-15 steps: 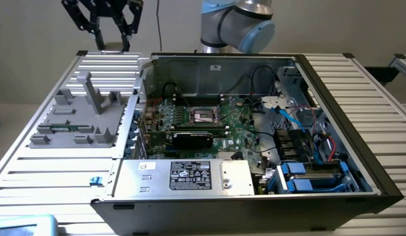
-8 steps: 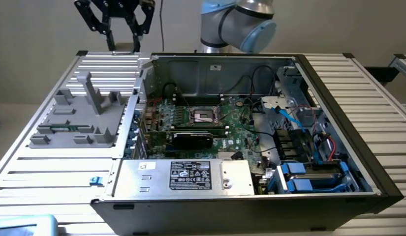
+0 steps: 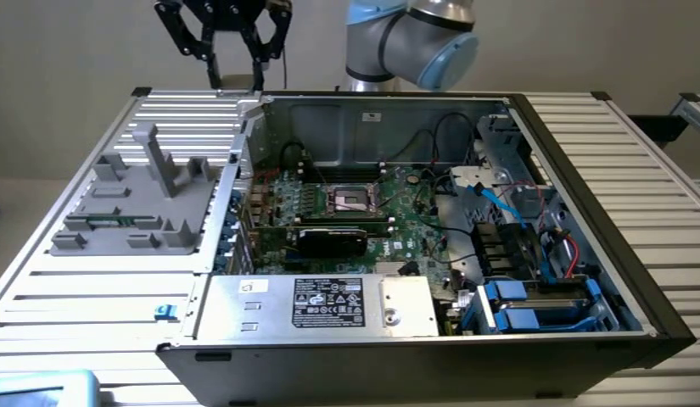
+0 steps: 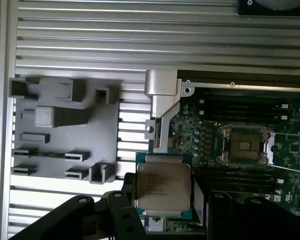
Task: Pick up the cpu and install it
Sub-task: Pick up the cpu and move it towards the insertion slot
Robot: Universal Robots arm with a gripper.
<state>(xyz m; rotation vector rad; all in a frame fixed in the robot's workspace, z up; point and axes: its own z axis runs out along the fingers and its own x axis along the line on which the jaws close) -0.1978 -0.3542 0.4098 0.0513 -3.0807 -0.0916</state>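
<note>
The cpu, a flat square chip with a silver metal top and green rim, sits level between my black fingers in the wrist view. My gripper is shut on its two opposite edges. In the exterior view the gripper hangs high above the table, over the back corner of the open computer case on the exterior view's left. The empty cpu socket lies open in the middle of the motherboard, well below and apart from the chip; in the wrist view the socket has its metal frame open.
A grey moulded parts fixture lies on the slatted metal table beside the case. Inside the case are a black graphics card, a power supply, loose cables and blue drive bays.
</note>
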